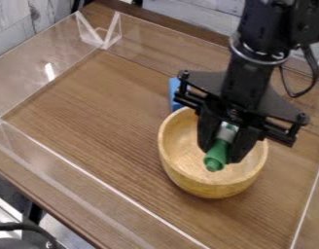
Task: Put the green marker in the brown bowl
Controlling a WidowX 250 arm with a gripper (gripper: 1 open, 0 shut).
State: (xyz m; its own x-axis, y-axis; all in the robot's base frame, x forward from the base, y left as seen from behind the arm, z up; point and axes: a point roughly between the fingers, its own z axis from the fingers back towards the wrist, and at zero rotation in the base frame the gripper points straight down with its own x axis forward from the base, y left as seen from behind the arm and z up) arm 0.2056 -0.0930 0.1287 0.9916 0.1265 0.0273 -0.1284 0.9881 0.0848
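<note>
Closed on the marker at right of centre in the frame, fingers holding it within the bowl; at the placing step, apparently, with only lowering slightly and letting go to come.

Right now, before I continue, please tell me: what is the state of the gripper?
Gripper: closed, holding the green marker over the brown bowl.
</note>
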